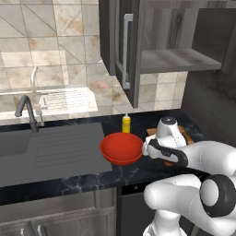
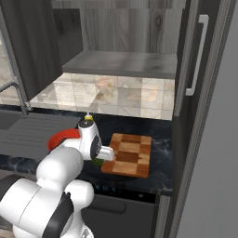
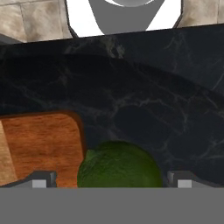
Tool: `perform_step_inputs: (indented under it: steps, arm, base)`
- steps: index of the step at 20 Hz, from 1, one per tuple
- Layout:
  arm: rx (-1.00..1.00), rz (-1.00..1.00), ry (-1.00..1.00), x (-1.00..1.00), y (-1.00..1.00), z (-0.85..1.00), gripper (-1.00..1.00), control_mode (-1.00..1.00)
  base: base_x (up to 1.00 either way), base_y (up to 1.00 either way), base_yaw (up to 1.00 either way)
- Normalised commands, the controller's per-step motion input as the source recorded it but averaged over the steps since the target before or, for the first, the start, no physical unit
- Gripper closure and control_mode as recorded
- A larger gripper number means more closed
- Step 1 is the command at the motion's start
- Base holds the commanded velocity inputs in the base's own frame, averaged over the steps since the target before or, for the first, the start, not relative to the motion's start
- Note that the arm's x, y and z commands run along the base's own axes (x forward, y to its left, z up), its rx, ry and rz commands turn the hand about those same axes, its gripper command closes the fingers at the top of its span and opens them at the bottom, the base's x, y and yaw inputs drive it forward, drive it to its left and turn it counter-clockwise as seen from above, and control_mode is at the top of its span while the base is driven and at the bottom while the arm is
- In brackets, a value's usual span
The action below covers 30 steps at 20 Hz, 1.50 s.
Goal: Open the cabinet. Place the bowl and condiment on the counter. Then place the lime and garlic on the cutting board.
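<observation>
The wall cabinet [image 2: 125, 32] is standing open above the black marble bench [image 3: 144, 100]. The red bowl [image 1: 121, 148] and the yellow condiment bottle [image 1: 126, 123] are sitting on the bench beside the sink [image 1: 46, 147]. The claw [image 3: 111, 180] is hanging wide open, its fingertips [image 3: 41, 180] flanking the lime [image 3: 119, 165], which is lying on the bench just beside the checkered cutting board [image 2: 130, 154].

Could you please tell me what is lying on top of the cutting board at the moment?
The visible part of the cutting board is bare. The lime lies beside its edge on the counter. The arm covers the board's near corner.
</observation>
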Motion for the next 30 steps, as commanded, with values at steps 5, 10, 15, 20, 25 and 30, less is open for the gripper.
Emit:
perform_step_inputs:
  steps: [5,10,15,20,25,30]
  arm:
    - [0.00,0.01,-0.01,0.00,0.00,-0.12,-1.00,-1.00]
    - [0.00,0.00,-0.02,0.00,0.00,-0.15,-1.00,-1.00]
    - [0.00,0.00,-0.01,0.00,0.00,-0.13,1.00,-1.00]
    - [0.00,0.00,-0.04,0.00,0.00,-0.07,1.00,-1.00]
    - [0.00,0.00,0.00,-0.02,0.00,0.00,1.00,-1.00]
    - [0.00,0.00,-0.01,-0.10,0.00,0.04,1.00,-1.00]
  base:
    - [0.00,0.00,0.00]
    - [0.00,0.00,0.00]
    - [0.00,0.00,0.00]
    - [0.00,0.00,0.00]
    - [0.00,0.00,0.00]
    - [0.00,0.00,0.00]
